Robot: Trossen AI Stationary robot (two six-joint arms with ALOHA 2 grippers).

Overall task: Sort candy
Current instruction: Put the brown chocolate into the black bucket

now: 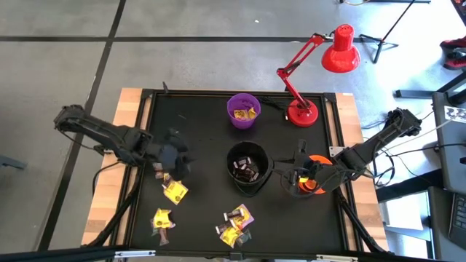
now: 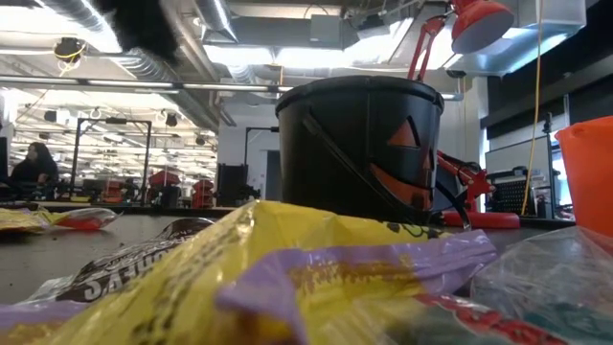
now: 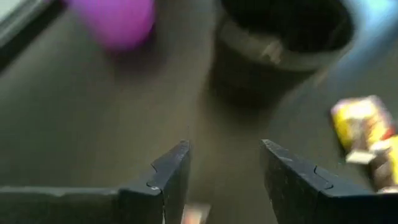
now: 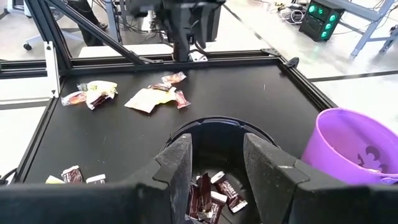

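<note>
Candy lies in loose groups on the black table: yellow and reddish pieces (image 1: 175, 191) just under my left gripper (image 1: 175, 160), more (image 1: 162, 218) near the front left, and a mixed heap (image 1: 234, 222) at the front middle. My left gripper (image 3: 224, 146) hangs open above the table, with nothing between its fingers. A purple bowl (image 1: 243, 110) holds yellow candy. A black bowl (image 1: 247, 169) holds dark candy (image 4: 211, 193). My right gripper (image 4: 217, 140) stands open and empty by the black bowl's right side, beside an orange bowl (image 1: 314, 182).
A red desk lamp (image 1: 302, 109) stands at the table's far right corner. A raised black frame (image 1: 142, 145) rims the table. Bare table shows between the purple bowl and my left arm, and at the front right.
</note>
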